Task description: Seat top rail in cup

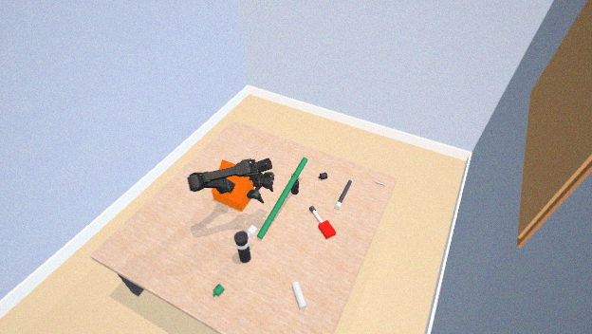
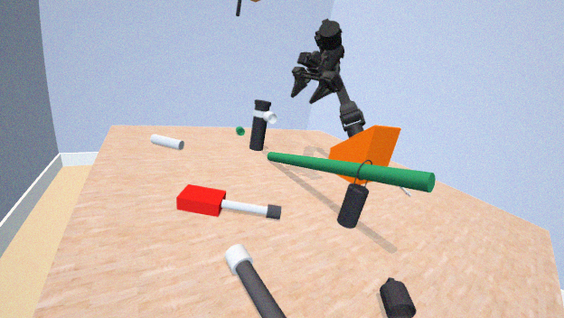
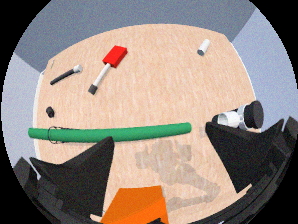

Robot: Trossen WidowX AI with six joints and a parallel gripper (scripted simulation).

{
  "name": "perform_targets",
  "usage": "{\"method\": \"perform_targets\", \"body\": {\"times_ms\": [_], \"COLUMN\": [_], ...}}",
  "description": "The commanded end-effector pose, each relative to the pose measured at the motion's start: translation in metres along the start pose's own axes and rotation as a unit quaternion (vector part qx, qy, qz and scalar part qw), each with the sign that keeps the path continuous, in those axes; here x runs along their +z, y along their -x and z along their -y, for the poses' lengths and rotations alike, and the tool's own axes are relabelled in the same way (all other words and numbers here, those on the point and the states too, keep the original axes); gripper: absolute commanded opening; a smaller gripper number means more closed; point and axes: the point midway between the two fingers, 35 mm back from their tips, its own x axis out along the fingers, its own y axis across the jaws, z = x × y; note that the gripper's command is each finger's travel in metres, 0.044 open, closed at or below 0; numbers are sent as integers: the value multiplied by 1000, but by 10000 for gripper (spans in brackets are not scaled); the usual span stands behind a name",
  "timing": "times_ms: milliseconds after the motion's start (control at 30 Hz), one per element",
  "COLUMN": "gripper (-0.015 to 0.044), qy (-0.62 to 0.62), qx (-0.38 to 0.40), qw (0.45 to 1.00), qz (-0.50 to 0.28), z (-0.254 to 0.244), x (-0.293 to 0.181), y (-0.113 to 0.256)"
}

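Note:
The green rail (image 1: 282,198) (image 2: 316,163) (image 3: 150,132) passes through the wire loop above the short black post (image 1: 295,188) (image 2: 352,206). Its end nearer the big black post (image 1: 244,253) (image 2: 258,136) is outside the white cup (image 1: 252,230) (image 2: 270,117) (image 3: 228,119), with a gap between them. The cup is on the white band (image 1: 243,246) (image 2: 260,113), close under the post's cap. My gripper (image 1: 267,195) (image 2: 303,98) (image 3: 160,135) is open and empty, high above the table on the orange block's side of the rail, not touching the rail.
An orange block (image 1: 232,191) (image 2: 361,148) (image 3: 135,202) stands beside the arm. Beyond the rail lie a red-headed tool (image 1: 326,229) (image 2: 201,200) (image 3: 115,56), a dark rod (image 1: 344,192) (image 2: 259,289) and a black cap (image 1: 323,176) (image 2: 397,298). A white cylinder (image 1: 299,295) (image 2: 167,142) lies farther off.

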Motion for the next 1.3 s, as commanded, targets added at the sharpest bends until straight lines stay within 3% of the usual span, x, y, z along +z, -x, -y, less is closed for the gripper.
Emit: {"method": "perform_targets", "body": {"times_ms": [0,267,433,633,867,1267], "gripper": [440,440,440,440,440,440], "qy": [-69,-77,-226,-490,-701,-706], "qx": [-13,-13,-20,-71,-160,-162], "qw": [997,997,973,859,671,665], "qz": [11,8,-42,-129,-182,-183], "z": [-5,-6,-11,-21,-28,-28], "x": [3,3,-1,-14,-32,-33], "y": [10,8,-14,-58,-97,-98]}}
